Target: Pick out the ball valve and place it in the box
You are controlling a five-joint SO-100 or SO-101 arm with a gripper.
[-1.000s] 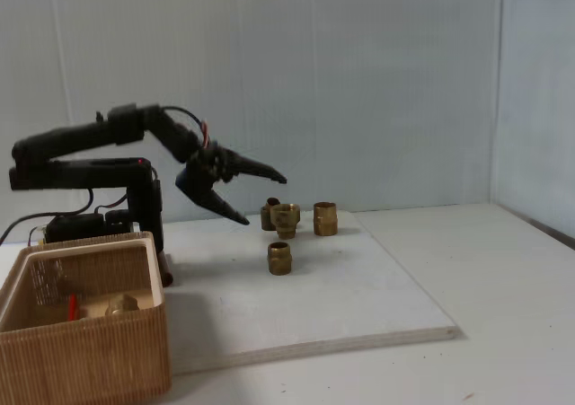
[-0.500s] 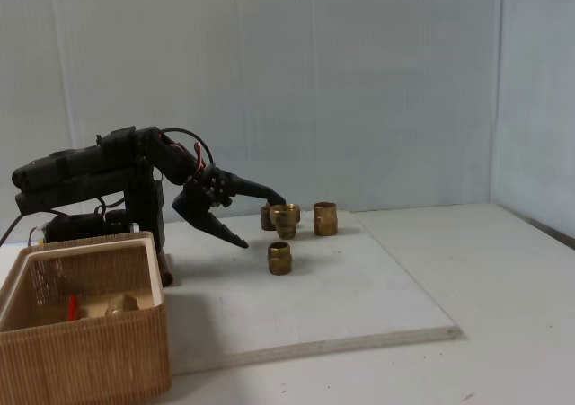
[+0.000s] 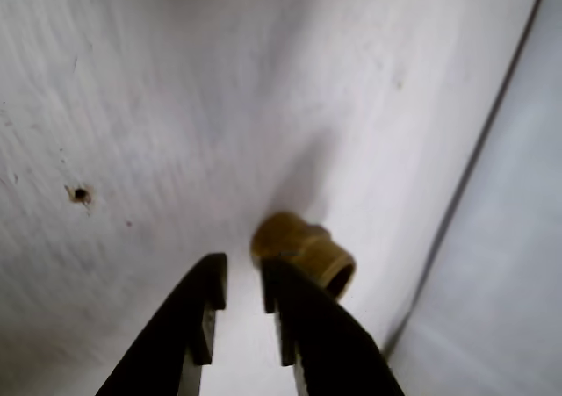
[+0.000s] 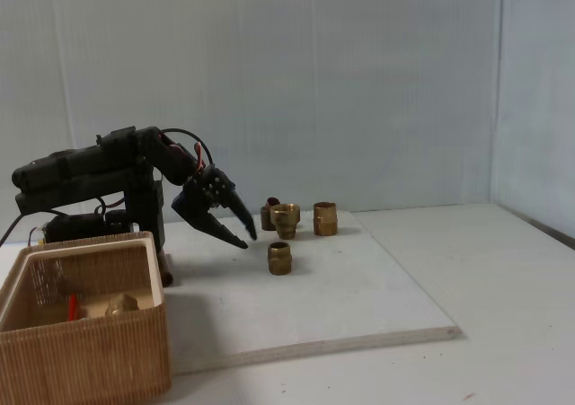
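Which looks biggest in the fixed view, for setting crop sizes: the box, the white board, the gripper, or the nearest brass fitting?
1. white board
2. box, though it sits nearer the camera, so its look is inflated
3. gripper
4. nearest brass fitting

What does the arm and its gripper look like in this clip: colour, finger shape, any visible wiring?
The arm is matte black throughout, built from blocky segments on a black base. Thin red and black cables loop near its wrist in the fixed view. The gripper has two black fingers tapering to points; in the wrist view they look flat and blade-like with squared inner pads. No readable markings show.
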